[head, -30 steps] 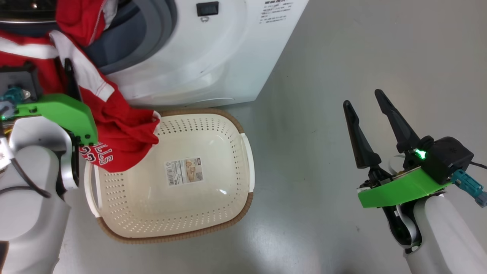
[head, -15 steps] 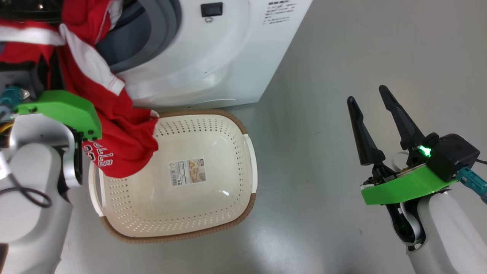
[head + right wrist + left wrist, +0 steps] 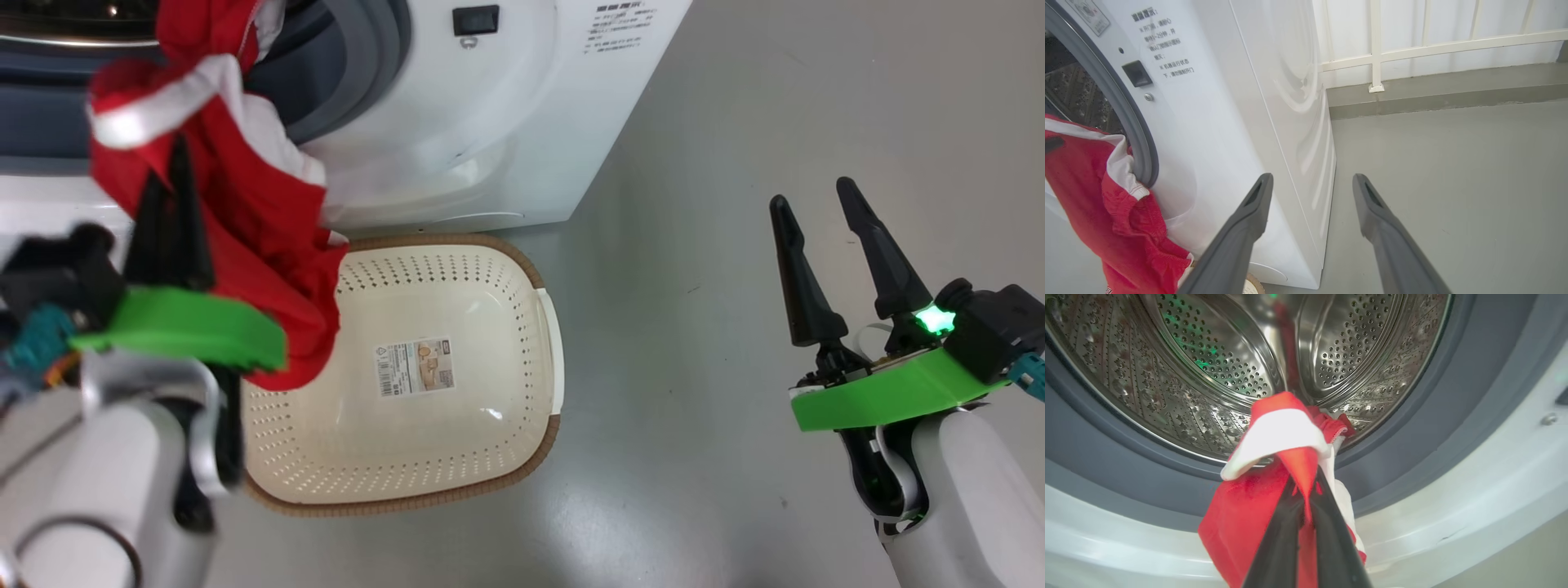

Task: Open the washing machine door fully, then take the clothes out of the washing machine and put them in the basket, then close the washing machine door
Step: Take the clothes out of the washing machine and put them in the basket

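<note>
Closure of the left gripper (image 3: 167,175) has taken place over the last second: its two dark fingers, previously apart, are now pressed together with a fold of the clothes (image 3: 261,220) pinched between them. In the left wrist view the left gripper (image 3: 1303,490) clamps red cloth just below a white trim band, directly in front of the lower lip of the washing machine (image 3: 1494,490).

Hidden or unclear items:
- The clothes (image 3: 1241,522) trail from the grip back over the grey gasket (image 3: 1412,428) into the steel drum (image 3: 1216,363); how much cloth lies inside cannot be told.
- In the head view the upper end of the garment is cut off by the top edge, and its lower hem is covered by the green wrist bracket (image 3: 188,327).
- The left forearm is motion-blurred and covers the corner of the basket (image 3: 424,269) that lies below the machine opening.
- Whether the hanging cloth touches the basket rim cannot be told.

Surroundings:
- The basket stands on the grey floor (image 3: 694,245) just in front of the washing machine (image 3: 490,122), with a paper label (image 3: 415,367) on its bottom.
- A black latch recess (image 3: 476,20) sits on the machine front beside the opening.
- The right gripper (image 3: 812,192) is held well off to the side of the machine, over bare floor, fingers spread and holding nothing.
- In the right wrist view the right gripper (image 3: 1312,179) points past the machine's side panel (image 3: 1290,102) toward a white railing (image 3: 1433,41); the clothes (image 3: 1081,183) hang from the opening
</note>
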